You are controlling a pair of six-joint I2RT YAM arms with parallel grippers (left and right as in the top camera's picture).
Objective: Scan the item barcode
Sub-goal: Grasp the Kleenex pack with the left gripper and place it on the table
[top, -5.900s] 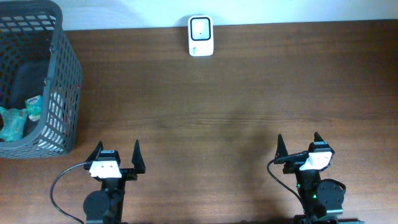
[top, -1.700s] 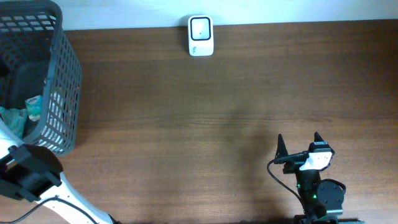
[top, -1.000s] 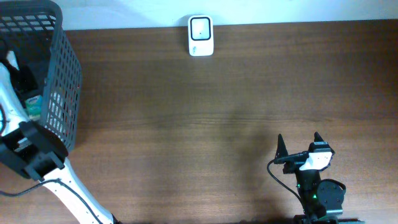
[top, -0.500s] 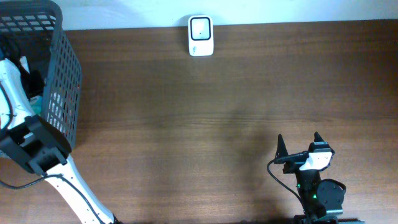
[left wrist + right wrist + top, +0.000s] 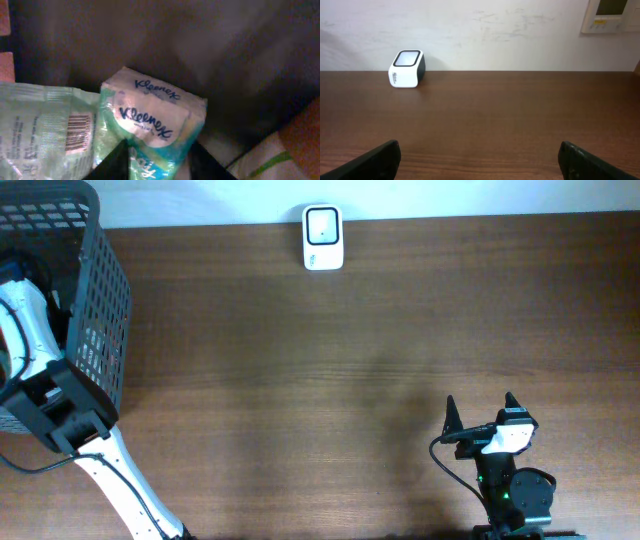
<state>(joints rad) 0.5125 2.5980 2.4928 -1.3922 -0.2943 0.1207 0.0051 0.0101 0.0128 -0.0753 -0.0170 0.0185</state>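
A small white box scanner (image 5: 406,69) with a black side sits near the back edge of the brown wooden desk (image 5: 495,115), around its middle, close to the white wall (image 5: 485,30). The right gripper (image 5: 485,161) has its two dark fingers (image 5: 377,159) wide apart, with nothing between them. A cream plastic panel (image 5: 612,15) hangs on the wall.

The table (image 5: 350,360) is showing brown wood grain under a smooth, faintly sheened finish. The basket (image 5: 100,310) is looking like dark grey matt plastic mesh. The scanner (image 5: 323,238) is gleaming in glossy white plastic. The tissue pack (image 5: 155,120) is wearing soft, shiny plastic film, and the barcoded packet (image 5: 45,130) touching it is crinkling likewise.
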